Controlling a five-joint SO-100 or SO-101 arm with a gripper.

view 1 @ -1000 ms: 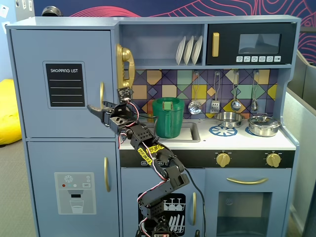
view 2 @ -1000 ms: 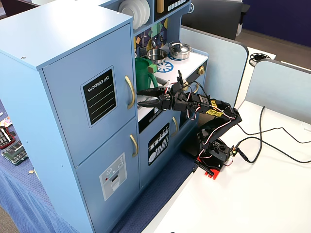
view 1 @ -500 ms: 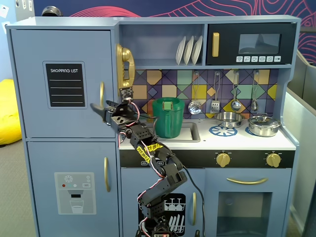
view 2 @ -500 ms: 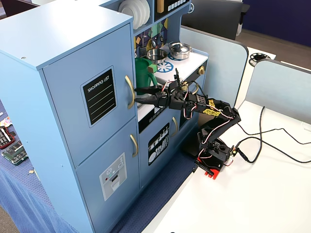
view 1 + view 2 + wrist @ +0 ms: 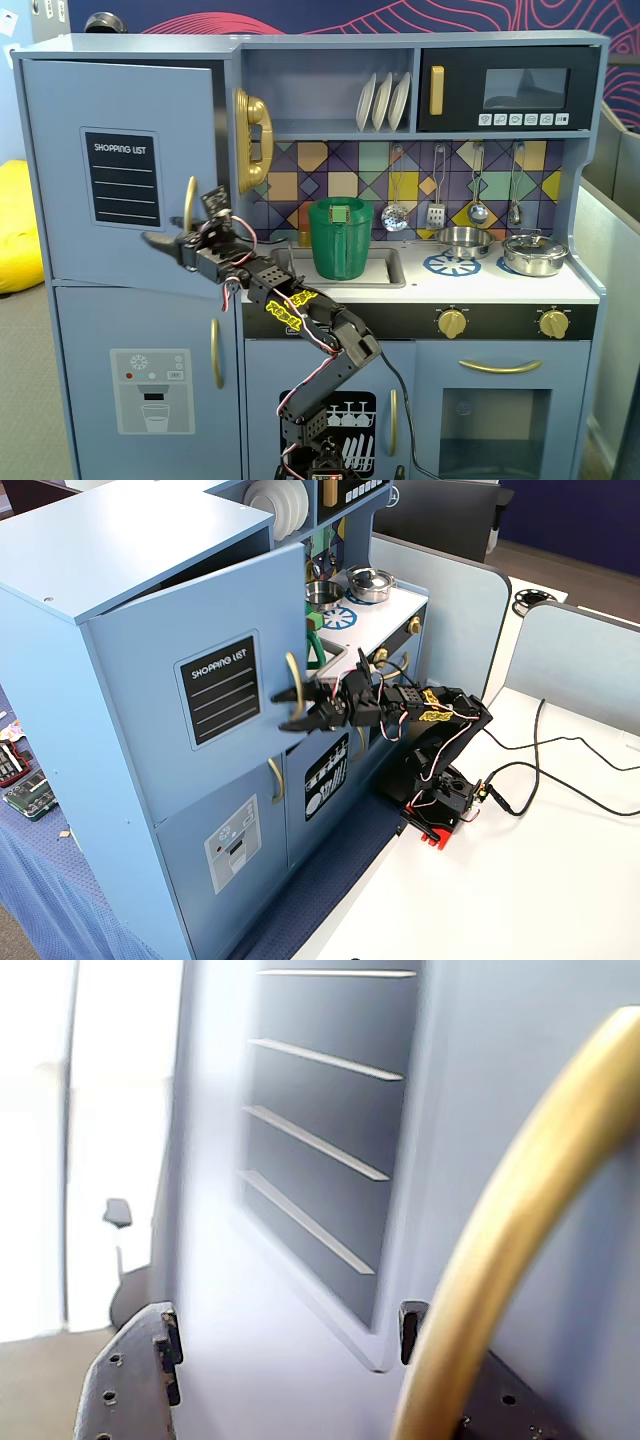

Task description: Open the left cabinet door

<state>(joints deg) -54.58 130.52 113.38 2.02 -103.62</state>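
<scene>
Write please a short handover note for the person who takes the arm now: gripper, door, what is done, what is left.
Gripper: open, its fingers either side of the gold handle; in the wrist view the handle passes between them, and I cannot tell if a finger touches it.
Door: the one with the shopping list panel, already swung partly out from the cabinet, with a gap along its handle edge.
Done: door is ajar.
Left: probably keep pulling it out by the handle until it is fully open, then free the gripper.

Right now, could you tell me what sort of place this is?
Probably an office or lab: a toy play kitchen stands by grey cubicle partitions, with the robot arm clamped to a white desk.
</scene>
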